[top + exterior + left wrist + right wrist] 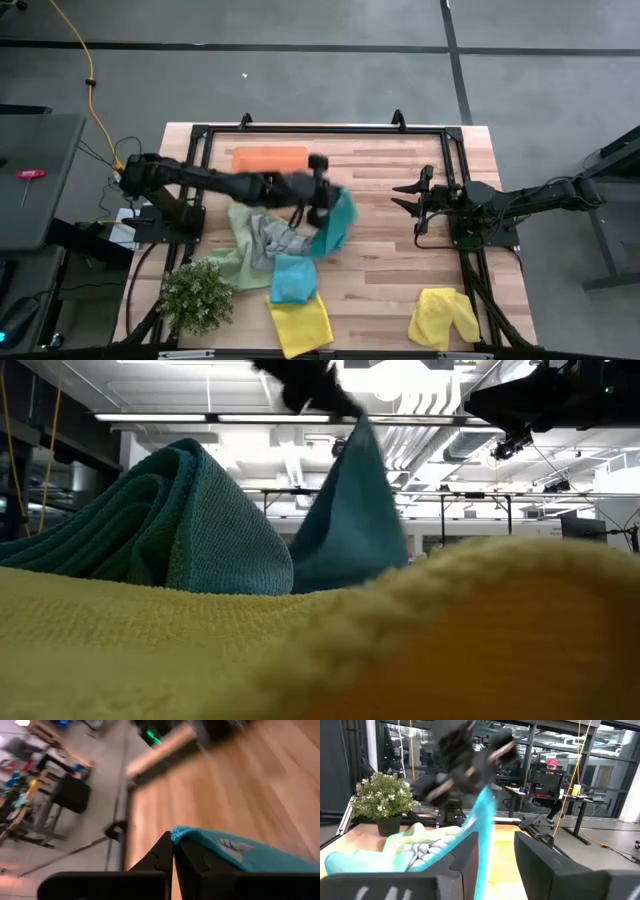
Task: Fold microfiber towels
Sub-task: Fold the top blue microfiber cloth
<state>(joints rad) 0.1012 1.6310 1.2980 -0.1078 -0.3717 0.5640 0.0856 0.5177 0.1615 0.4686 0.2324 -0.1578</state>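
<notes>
Low view puts a soft yellow microfiber towel (300, 650) right against your lens, filling the whole bottom of the picture. Just behind it a folded teal-blue microfiber towel (160, 520) humps up on the table. Past that, a second teal-blue towel (350, 510) hangs in a peak, pinched at its top corner by the left gripper (305, 385).

From the left wrist, you see the jaws clenched tight on that blue corner (200, 840), held above the pale wooden table (225, 795).

From above, the left gripper (318, 195) is over the middle of the table with the hanging teal towel (335, 225) under it. Beside it lie a crumpled grey towel (272, 238) on a light green towel (235, 255), with the folded teal one (293, 278) nearer the front edge. The two yellow towels (300, 322) (443, 316) lie at the front edge, well apart. The bushy green plant (197, 295) stands at the front left, the flat orange tray (270, 158) near the back.

The right gripper (410, 196) waits off to the right, jaws spread and holding nothing.
</notes>
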